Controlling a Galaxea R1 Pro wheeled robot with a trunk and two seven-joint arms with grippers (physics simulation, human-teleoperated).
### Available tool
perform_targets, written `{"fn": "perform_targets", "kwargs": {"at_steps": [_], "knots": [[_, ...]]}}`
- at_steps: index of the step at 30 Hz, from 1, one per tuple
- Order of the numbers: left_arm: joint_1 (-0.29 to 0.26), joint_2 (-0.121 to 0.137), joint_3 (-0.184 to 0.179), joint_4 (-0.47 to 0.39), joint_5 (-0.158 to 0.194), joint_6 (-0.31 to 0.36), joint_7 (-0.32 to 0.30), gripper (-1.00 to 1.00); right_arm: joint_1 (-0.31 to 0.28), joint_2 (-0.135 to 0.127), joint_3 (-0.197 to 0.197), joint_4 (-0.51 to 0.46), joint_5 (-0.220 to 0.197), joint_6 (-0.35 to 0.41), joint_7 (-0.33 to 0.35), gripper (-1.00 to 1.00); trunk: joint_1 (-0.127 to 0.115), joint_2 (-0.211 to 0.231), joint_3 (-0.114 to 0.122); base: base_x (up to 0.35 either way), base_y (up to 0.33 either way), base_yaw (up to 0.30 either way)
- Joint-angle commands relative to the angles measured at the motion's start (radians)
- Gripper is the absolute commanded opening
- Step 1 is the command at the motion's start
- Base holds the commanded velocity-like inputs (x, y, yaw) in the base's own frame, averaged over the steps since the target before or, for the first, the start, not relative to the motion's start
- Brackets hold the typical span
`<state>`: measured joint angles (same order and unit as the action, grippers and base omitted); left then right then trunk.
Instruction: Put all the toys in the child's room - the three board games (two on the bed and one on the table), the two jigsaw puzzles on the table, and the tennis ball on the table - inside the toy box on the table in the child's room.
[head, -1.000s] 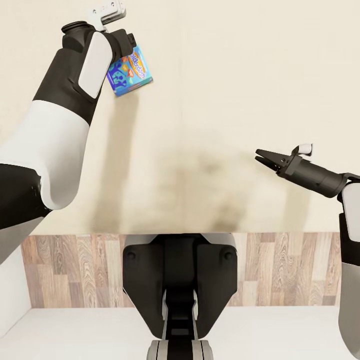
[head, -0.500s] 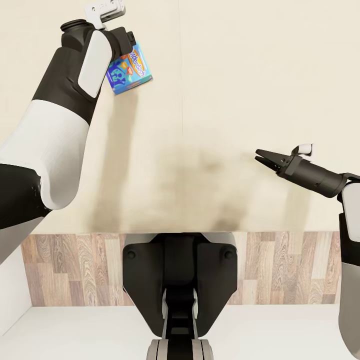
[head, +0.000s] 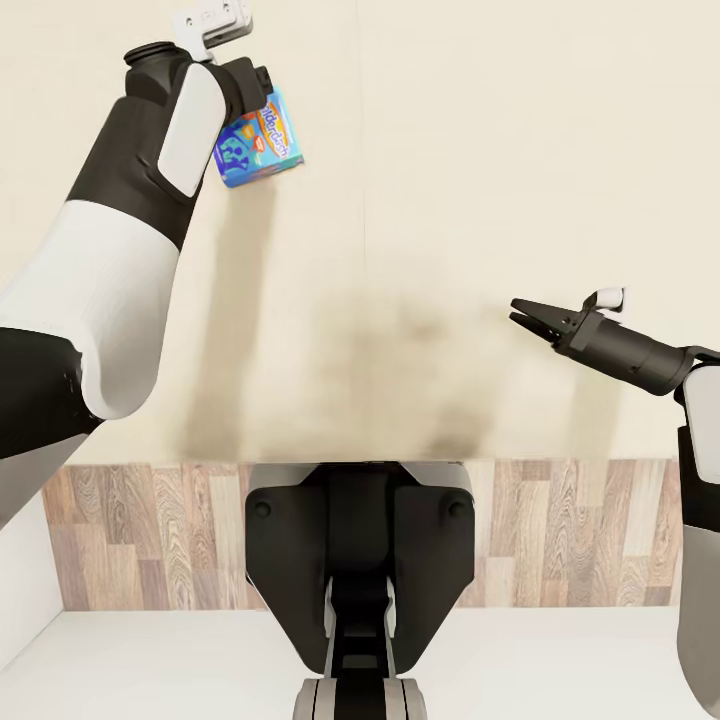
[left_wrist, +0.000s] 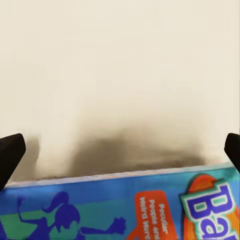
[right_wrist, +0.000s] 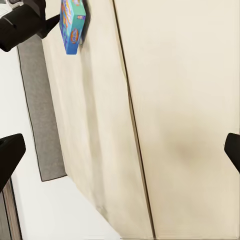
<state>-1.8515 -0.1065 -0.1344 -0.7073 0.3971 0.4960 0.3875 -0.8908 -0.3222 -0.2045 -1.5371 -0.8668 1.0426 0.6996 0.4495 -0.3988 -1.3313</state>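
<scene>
Blue cardboard: the board game looks like a thin, stiff printed box, blue with cartoon figures and orange lettering. I'd guess it's light and a bit slick on the faces.
Left fingers: the left gripper has its two dark fingertips poking in at either side of the left wrist view with the box lying across between them. From the head view the box hangs tilted off the gripper above the bed, so I'd say it's clamped on the box.
Where the box is: up in the air over the beige mattress, casting a long shadow below it. In the right wrist view you can see it edge-on, held clear of the surface.
Best hold: across the thin sides. A pinch near one edge might let it swing or slip, so no fast moves.
Right fingers: the right gripper is spread open with nothing in it, hovering over the mattress well apart from the box.
Left arm: stretched far forward and up, wrist bent over the box.
Right arm: low, forearm pointing inward across the bed.
Floor: wood planks just past the mattress edge, close to the robot's base.
</scene>
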Motion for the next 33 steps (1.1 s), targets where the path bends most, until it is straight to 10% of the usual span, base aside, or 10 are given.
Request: {"fn": "perform_targets", "kwargs": {"at_steps": [1,33], "knots": [[0.0,0.001,-0.004,0.0,0.016,0.002,0.01,1.0,0.0,0.0,-0.001,0.0,0.005,0.005,0.006,1.0,0.001,-0.001,-0.001,-0.183,0.0,0.0],[0.0,0.002,-0.005,0.0,0.017,-0.019,0.01,1.0,0.0,0.0,0.0,0.0,0.005,0.005,0.006,1.0,0.001,-0.001,-0.001,-0.034,0.0,0.0]]}}
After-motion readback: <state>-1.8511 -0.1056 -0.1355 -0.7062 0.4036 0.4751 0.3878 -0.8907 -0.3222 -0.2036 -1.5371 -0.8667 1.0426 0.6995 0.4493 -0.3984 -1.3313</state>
